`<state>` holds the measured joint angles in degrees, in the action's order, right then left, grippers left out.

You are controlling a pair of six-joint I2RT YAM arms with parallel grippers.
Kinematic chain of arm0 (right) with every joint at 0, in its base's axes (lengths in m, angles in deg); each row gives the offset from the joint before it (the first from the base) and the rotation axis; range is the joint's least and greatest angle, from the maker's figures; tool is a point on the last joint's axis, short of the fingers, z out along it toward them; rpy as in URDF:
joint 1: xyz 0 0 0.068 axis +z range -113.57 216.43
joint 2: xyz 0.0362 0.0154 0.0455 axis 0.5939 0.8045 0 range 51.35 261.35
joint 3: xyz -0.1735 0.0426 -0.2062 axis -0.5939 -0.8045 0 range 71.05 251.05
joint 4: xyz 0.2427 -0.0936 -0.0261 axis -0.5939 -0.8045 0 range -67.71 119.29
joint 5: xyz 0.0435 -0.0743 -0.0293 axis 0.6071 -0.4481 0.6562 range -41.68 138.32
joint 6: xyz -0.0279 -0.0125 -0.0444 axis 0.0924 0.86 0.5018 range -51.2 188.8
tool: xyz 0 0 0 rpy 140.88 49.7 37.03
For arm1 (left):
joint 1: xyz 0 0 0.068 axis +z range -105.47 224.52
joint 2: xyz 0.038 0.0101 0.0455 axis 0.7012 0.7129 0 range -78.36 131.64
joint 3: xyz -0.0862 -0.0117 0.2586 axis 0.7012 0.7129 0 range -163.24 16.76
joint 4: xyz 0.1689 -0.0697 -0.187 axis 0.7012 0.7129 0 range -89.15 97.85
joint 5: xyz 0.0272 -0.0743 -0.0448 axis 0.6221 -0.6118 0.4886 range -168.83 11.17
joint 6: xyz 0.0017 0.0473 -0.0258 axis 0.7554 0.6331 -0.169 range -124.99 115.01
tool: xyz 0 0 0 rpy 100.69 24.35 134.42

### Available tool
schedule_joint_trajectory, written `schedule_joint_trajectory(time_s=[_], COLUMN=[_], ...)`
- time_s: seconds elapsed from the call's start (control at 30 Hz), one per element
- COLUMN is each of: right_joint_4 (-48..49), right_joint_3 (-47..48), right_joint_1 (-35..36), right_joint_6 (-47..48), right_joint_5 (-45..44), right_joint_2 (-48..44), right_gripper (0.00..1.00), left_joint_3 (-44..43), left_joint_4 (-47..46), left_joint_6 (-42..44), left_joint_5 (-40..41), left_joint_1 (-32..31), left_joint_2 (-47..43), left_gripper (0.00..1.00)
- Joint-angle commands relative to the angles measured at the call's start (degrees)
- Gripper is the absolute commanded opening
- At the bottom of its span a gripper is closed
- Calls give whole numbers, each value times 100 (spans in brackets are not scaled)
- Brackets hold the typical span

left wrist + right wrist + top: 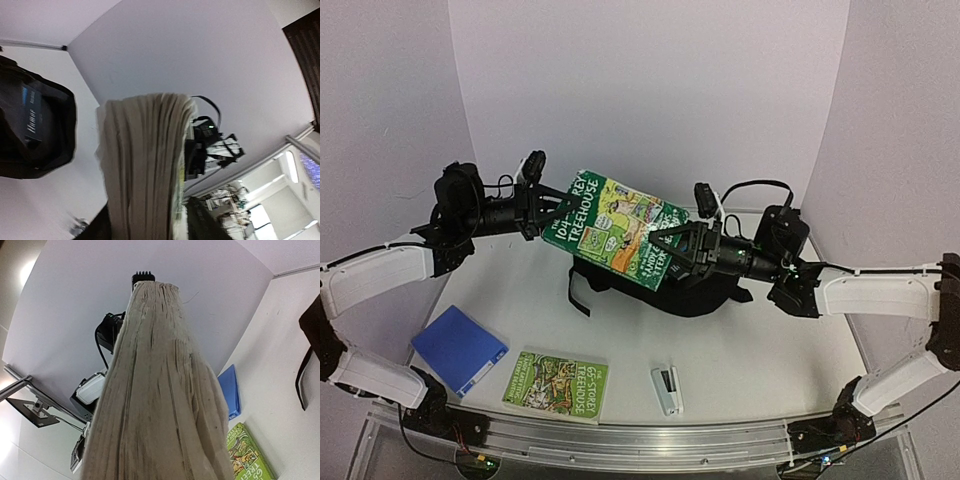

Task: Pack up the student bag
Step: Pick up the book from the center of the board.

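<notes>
A green Treehouse book [615, 225] hangs tilted in the air above the student bag [705, 290], a black backpack lying at the back middle of the table. My right gripper [667, 240] is shut on the book's lower right edge. My left gripper [552, 213] sits at the book's upper left edge, open, its fingers [200, 220] on either side of the page block [145, 165] with a thin gap showing. In the right wrist view the book's pages [160, 390] fill the middle of the frame and hide the fingers. The bag's open mouth [35, 130] lies to the left in the left wrist view.
A second green Treehouse book [557, 385] lies near the front edge, with a blue folder [460, 348] to its left and a white stapler [667, 389] to its right. A bag strap [582, 290] trails left of the bag. White walls enclose the table.
</notes>
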<state>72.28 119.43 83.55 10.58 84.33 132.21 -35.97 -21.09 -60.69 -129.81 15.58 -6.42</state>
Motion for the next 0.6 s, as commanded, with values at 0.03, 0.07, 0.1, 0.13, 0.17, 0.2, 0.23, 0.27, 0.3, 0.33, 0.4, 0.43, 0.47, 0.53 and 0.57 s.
schedule_joint_trajectory(time_s=[0.03,0.07,0.1,0.13,0.17,0.2,0.23,0.27,0.3,0.33,0.4,0.43,0.47,0.53,0.57], right_joint_4=[-1354,-1829,-2186,-2494,-2787,-3019,-3230,-3346,-3458,-3518,-3601,-3618,-3622,-3623,-3623], right_joint_3=[405,513,587,646,701,747,769,767,748,725,635,583,524,431,389], right_joint_1=[-243,-312,-408,-528,-632,-746,-894,-1024,-1179,-1319,-1687,-1826,-1990,-2234,-2340], right_joint_6=[878,1051,1176,1253,1299,1332,1355,1349,1339,1304,1212,1163,1119,1034,1000], right_joint_5=[-1502,-1698,-1824,-1926,-2017,-2088,-2135,-2130,-2103,-2058,-1887,-1789,-1684,-1497,-1416], right_joint_2=[-909,-1002,-1077,-1162,-1230,-1291,-1365,-1415,-1473,-1519,-1579,-1596,-1611,-1617,-1617], right_gripper=[0,0,0,0,0,0,0,0,0,0,0,0,0,0,0], left_joint_3=[-623,-664,-715,-740,-777,-831,-877,-960,-1039,-1102,-1229,-1290,-1370,-1515,-1616], left_joint_4=[2159,2341,2492,2550,2565,2556,2550,2544,2539,2509,2381,2287,2229,1996,1943], left_joint_6=[1739,1884,1954,2004,2038,2054,2044,2040,2033,2015,1947,1908,1860,1812,1797], left_joint_5=[1264,1438,1562,1638,1669,1692,1715,1713,1715,1714,1660,1617,1576,1509,1478], left_joint_1=[12,11,8,12,12,13,8,8,5,4,0,-6,-8,-15,-19], left_joint_2=[-77,5,101,218,339,471,635,812,952,1118,1405,1552,1686,1982,2130], left_gripper=[75,79,81,83,84,85,87,88,89,90,91,92,93,93,93])
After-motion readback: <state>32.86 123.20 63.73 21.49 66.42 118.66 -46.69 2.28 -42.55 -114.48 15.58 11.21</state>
